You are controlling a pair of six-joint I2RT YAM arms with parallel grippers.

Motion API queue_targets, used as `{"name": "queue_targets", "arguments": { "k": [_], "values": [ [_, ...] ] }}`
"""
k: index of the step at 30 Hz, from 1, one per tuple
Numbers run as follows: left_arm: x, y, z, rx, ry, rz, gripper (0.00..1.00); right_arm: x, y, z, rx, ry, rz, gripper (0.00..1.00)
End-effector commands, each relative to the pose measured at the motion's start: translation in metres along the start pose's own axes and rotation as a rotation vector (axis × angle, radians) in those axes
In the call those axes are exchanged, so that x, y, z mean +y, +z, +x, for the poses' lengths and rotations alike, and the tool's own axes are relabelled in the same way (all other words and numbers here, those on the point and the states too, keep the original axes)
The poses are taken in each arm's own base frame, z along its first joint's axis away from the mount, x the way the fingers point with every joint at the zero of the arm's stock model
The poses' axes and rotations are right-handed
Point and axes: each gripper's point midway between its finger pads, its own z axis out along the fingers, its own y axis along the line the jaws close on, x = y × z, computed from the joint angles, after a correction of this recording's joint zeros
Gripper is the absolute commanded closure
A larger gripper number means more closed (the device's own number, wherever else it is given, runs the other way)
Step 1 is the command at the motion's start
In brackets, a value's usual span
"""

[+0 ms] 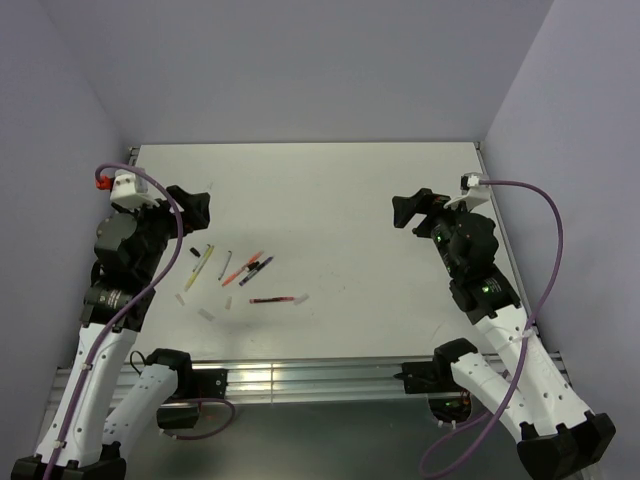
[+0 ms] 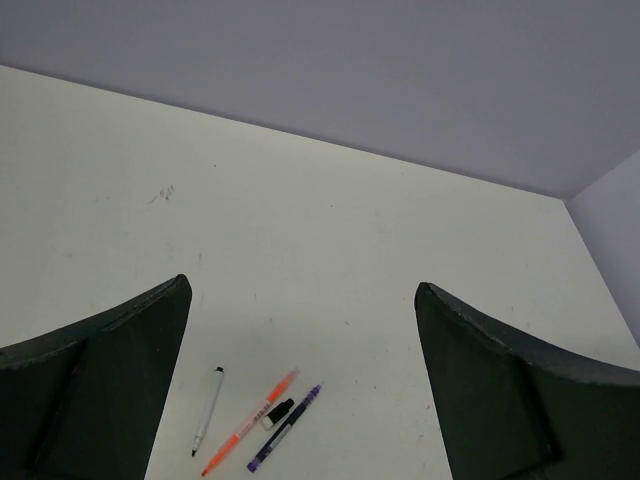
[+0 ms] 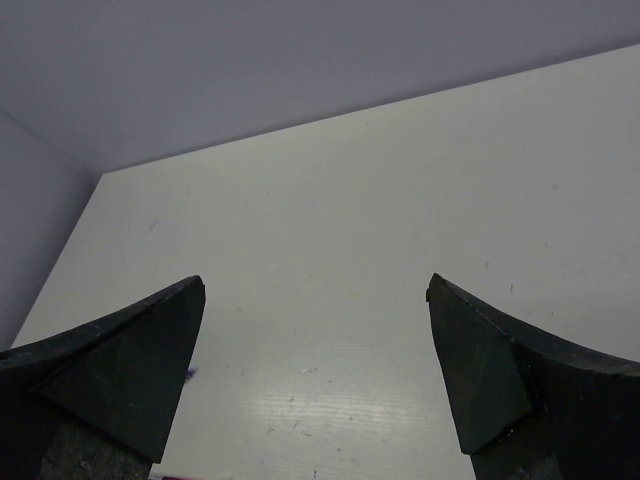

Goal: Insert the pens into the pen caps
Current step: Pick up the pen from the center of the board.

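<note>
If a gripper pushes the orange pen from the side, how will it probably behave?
The orange pen is a thin, apparently round stick lying flat on the smooth table, so it would probably roll. It looks straight and rigid, so it should lift without bending. Being slim, it may pivot in a loose grip.

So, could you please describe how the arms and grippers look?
The left arm and right arm have white lower links and black upper joints. The left gripper and right gripper are black, with wedge-shaped jaws. A purple cable runs along each arm from a white wrist mount; the left one bears a red plug. The right arm shows green lights.
</note>
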Motion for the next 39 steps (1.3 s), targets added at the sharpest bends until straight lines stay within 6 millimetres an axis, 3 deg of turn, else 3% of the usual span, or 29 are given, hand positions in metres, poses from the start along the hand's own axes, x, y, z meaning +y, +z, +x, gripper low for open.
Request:
{"name": "queue_targets", "arguments": {
  "k": [1, 9, 20, 30, 35, 39],
  "values": [
    [0.002, -0.002, -0.008, -0.036, -0.015, -0.014, 0.01, 0.002, 0.000, -0.011, -0.047, 0.000, -0.006, 0.00],
    [0.006, -0.005, -0.011, -0.056, -0.014, -0.033, 0.01, 0.000, 0.002, -0.007, -0.030, -0.009, 0.000, 0.00],
    [0.011, 0.001, 0.001, -0.020, -0.028, -0.056, 0.03, 0.000, 0.001, -0.007, -0.021, -0.024, -0.002, 0.00],
    [0.021, 0.024, 0.082, 0.227, -0.190, -0.107, 0.26, 0.002, 0.002, -0.006, -0.007, -0.024, -0.007, 0.00],
    [0.000, 0.024, 0.133, 0.335, -0.190, -0.087, 0.34, 0.004, 0.005, -0.002, 0.014, -0.025, -0.017, 0.00],
    [-0.023, 0.011, 0.171, 0.409, -0.164, -0.042, 0.34, 0.006, 0.006, 0.000, 0.023, -0.027, -0.026, 0.00]
  ]
}}
